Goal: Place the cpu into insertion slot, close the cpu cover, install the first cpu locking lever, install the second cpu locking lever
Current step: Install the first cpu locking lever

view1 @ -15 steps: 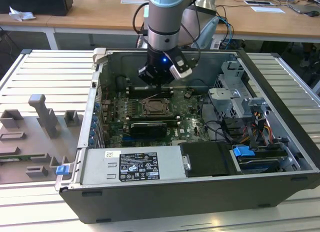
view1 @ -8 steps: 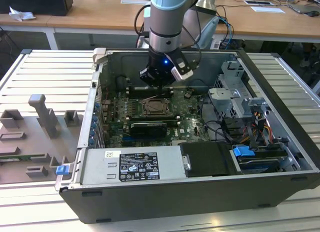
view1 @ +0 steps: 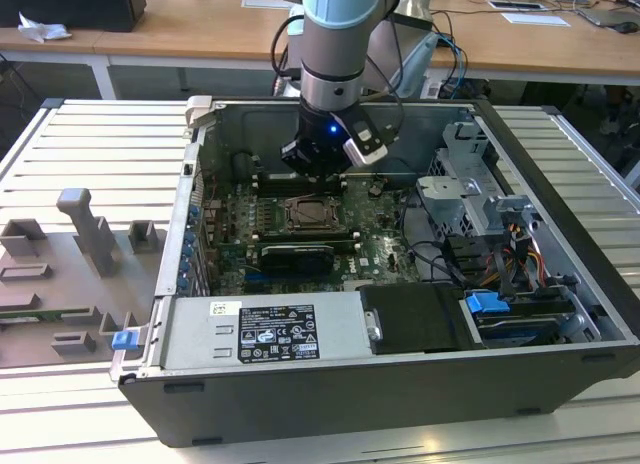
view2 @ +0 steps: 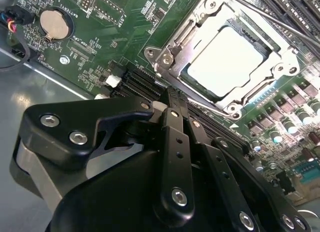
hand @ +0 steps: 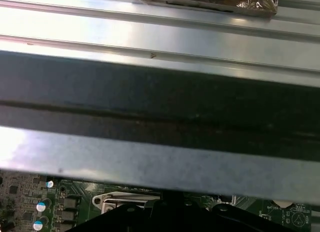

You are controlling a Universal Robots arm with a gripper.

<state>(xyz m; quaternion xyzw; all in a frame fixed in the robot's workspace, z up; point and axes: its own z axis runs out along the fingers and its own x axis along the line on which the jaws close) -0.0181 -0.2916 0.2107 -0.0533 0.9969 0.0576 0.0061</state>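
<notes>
gripper (view2: 169, 99): fingers together, holding nothing | cpu (view2: 227, 59): seated in insertion slot (view2: 202, 87) | cpu cover (view2: 260, 87): closed over it

Bright, even overhead light washes the exterior view, paling the ribbed tabletop (view1: 90, 144), while the open computer case (view1: 560, 214) holds soft shadow inside. A small blue light glows on the arm's wrist. In the second wrist view the cpu (view2: 232, 59) glares near white and the claw (view2: 172, 104) looms dark and slightly soft. In the first wrist view, streaked glare runs along blurred metal.
</notes>
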